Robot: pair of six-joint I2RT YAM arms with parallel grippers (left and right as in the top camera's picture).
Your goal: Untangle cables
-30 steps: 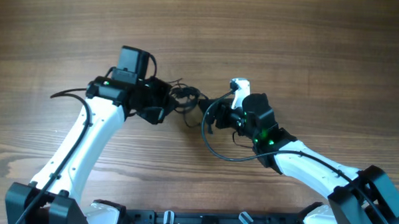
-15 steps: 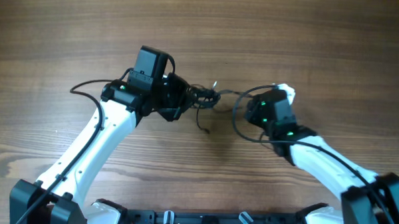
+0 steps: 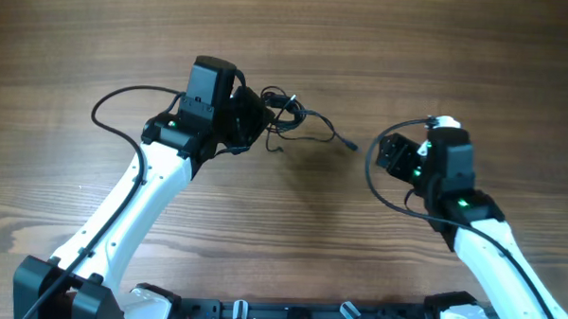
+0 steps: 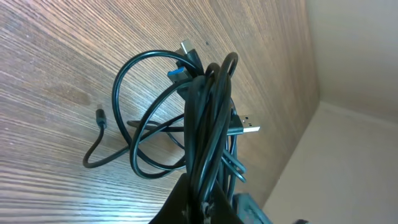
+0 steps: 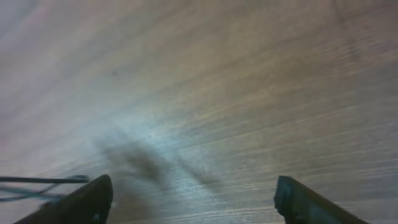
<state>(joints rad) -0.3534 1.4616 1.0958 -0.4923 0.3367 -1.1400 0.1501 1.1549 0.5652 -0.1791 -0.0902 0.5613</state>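
The cables [image 3: 288, 110] form a dark knotted bundle at the tip of my left gripper [image 3: 264, 117], which is shut on them. In the left wrist view the cables [image 4: 204, 106] rise from the shut left gripper [image 4: 202, 200] as several looped strands, with a silver plug [image 4: 250, 129] sticking out to the right. One loose strand trails over the wood to a small plug end [image 3: 351, 144]. My right gripper [image 3: 388, 156] stands apart to the right of that end. The right gripper [image 5: 193, 200] is wide open over bare wood, with nothing between its fingers.
The wooden table [image 3: 411, 50] stretches all round both arms. A thick black arm cable [image 3: 387, 187] loops beside the right wrist, and another [image 3: 110, 111] arcs behind the left arm. A thin strand [image 5: 37, 180] shows at the left edge of the right wrist view.
My right gripper has opened wider and pulled away to the right. My left gripper has carried the bundle slightly towards the far side, leaving one strand trailing.
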